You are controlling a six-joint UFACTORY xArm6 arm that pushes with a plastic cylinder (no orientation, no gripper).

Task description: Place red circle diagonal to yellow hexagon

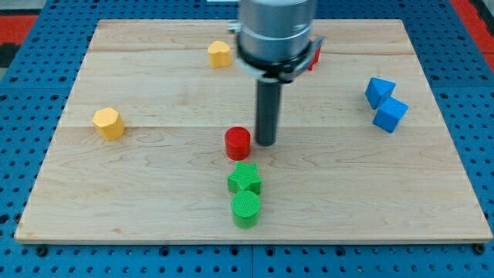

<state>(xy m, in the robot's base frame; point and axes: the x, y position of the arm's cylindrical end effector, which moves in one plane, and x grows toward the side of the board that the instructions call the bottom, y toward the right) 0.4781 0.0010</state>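
Camera view: A pale wooden board (pixel 154 193) with visible grain is lying on a blue perforated base (pixel 23 154). The arm (pixel 276 31) is ending in a straight dark rod rather than a gripper, so there are no jaws to report as apart or together.

Taking the red circle (pixel 238 143) as the landmark: it is a ribbed red cylinder sitting near the board's centre. My tip (pixel 265 144) is resting just beside it on the view's right; contact cannot be confirmed.

Directly below it, a green star-shaped block (pixel 245 178) and a green cylinder (pixel 246 208) are touching each other.

The yellow hexagon (pixel 108 123) is lying well to its left, near the board's left edge, with bare wood between them.

A second yellow block (pixel 220 54) is sitting above it. A red block (pixel 314 56), mostly hidden by the arm, is showing at upper right.

Two blue blocks (pixel 385 103) are touching each other far to its right.

Count: two red, two yellow, two green, two blue.
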